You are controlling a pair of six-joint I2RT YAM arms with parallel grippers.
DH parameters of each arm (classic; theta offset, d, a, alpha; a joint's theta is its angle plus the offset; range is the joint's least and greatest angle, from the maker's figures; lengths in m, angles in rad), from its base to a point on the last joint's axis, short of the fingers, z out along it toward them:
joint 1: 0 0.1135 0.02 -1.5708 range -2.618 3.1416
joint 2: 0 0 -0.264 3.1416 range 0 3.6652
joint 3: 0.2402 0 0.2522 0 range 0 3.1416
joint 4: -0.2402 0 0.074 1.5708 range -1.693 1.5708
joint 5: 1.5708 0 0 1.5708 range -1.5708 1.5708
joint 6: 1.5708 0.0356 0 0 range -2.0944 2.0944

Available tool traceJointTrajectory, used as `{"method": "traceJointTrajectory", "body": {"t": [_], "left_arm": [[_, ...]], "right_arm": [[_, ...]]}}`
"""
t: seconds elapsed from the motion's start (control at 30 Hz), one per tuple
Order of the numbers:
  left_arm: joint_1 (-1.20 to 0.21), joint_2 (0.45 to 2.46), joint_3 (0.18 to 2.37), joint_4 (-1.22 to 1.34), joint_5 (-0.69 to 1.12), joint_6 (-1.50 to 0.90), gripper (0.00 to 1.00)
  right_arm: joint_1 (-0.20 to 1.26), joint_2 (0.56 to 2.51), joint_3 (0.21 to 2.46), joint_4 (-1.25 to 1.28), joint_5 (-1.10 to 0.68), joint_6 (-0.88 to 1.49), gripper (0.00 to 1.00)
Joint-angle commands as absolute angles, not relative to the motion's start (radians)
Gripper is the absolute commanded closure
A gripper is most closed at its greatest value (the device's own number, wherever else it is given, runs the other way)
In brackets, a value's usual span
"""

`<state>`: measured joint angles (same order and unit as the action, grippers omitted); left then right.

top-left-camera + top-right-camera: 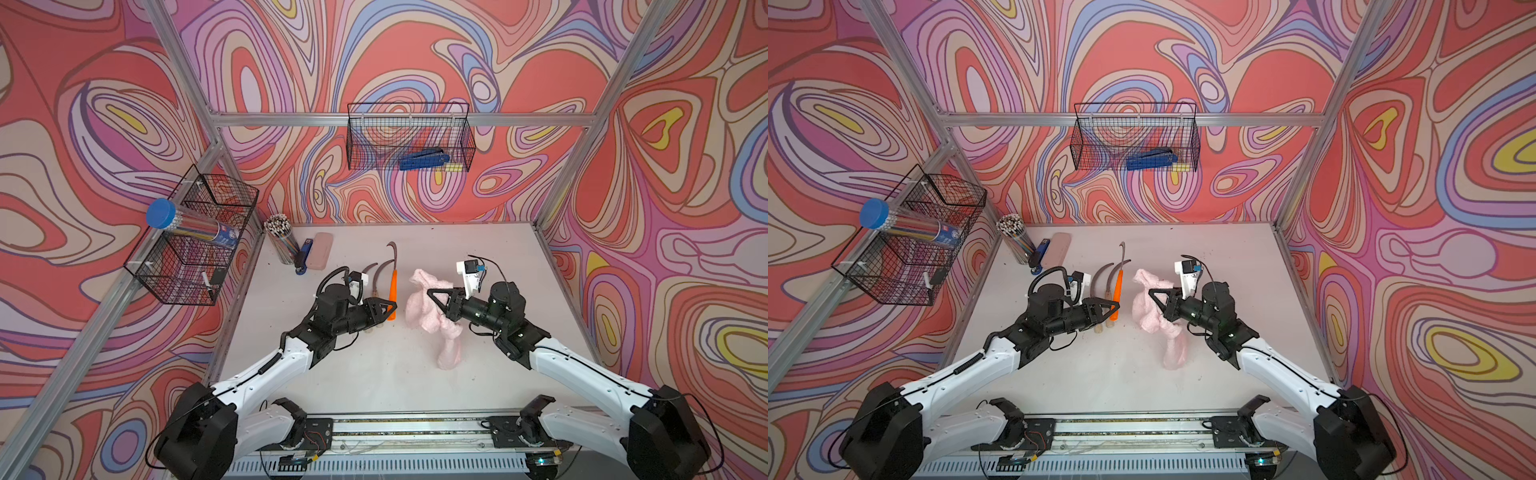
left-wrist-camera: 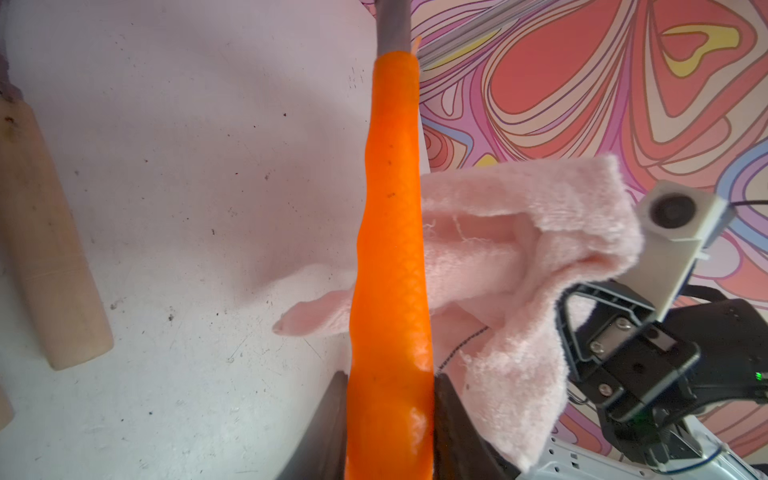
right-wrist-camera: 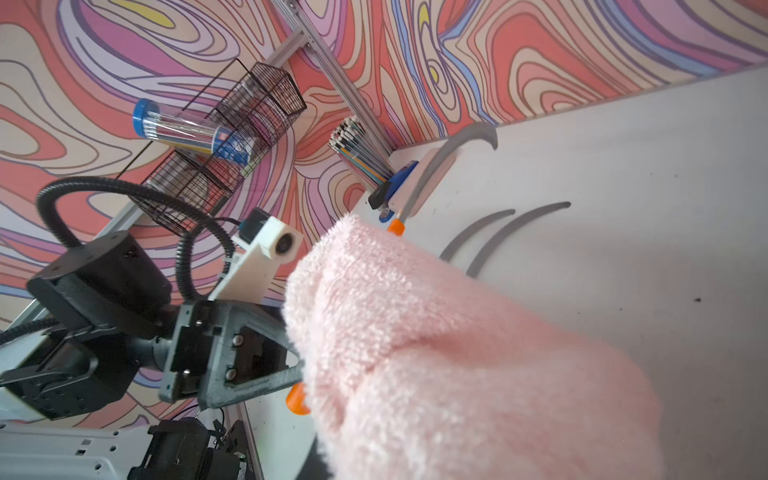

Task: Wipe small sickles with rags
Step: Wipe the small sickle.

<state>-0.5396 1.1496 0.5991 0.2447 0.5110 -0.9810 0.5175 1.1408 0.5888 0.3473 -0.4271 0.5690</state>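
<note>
My left gripper (image 1: 390,309) (image 2: 390,436) is shut on the bright orange handle of one small sickle (image 1: 392,289) (image 1: 1118,286). It is held above the table with its dark blade (image 3: 449,158) pointing toward the back wall. Two wooden-handled sickles (image 1: 368,276) (image 1: 1100,276) lie just left of it, their handles (image 2: 45,249) partly under my left gripper. My right gripper (image 1: 432,296) (image 1: 1152,296) is shut on the pale pink rag (image 1: 428,322) (image 3: 457,353), bunched close to the right of the orange handle (image 2: 390,249). The rag's tail hangs to the table.
At the back left of the table stand a cup of pencils (image 1: 282,245), a blue stapler (image 1: 303,255) and a rigid pink case (image 1: 322,251). A wire basket (image 1: 195,237) with a blue-capped tube hangs on the left wall. Another basket (image 1: 409,137) hangs on the back wall.
</note>
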Motion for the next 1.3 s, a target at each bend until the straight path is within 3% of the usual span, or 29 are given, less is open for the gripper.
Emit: {"method": "traceJointTrajectory", "body": {"t": [0.0, 0.47, 0.77, 1.0, 1.27], "left_arm": [[-0.537, 1.166, 0.626, 0.314, 0.559, -1.000, 1.00], [-0.537, 1.062, 0.615, 0.243, 0.596, -0.971, 1.00], [-0.538, 1.011, 0.615, 0.187, 0.559, -0.949, 1.00], [-0.537, 1.024, 0.626, 0.186, 0.557, -0.946, 1.00], [-0.537, 1.058, 0.636, 0.194, 0.547, -0.945, 1.00]], "right_arm": [[0.523, 1.208, 0.650, 0.399, -0.441, 0.578, 1.00], [0.507, 1.630, 1.124, 0.167, -0.333, 0.473, 1.00], [0.452, 1.813, 1.262, 0.101, -0.335, 0.463, 1.00], [0.450, 1.815, 1.260, 0.123, -0.391, 0.449, 1.00], [0.497, 1.613, 1.110, 0.176, -0.409, 0.445, 1.00]]}}
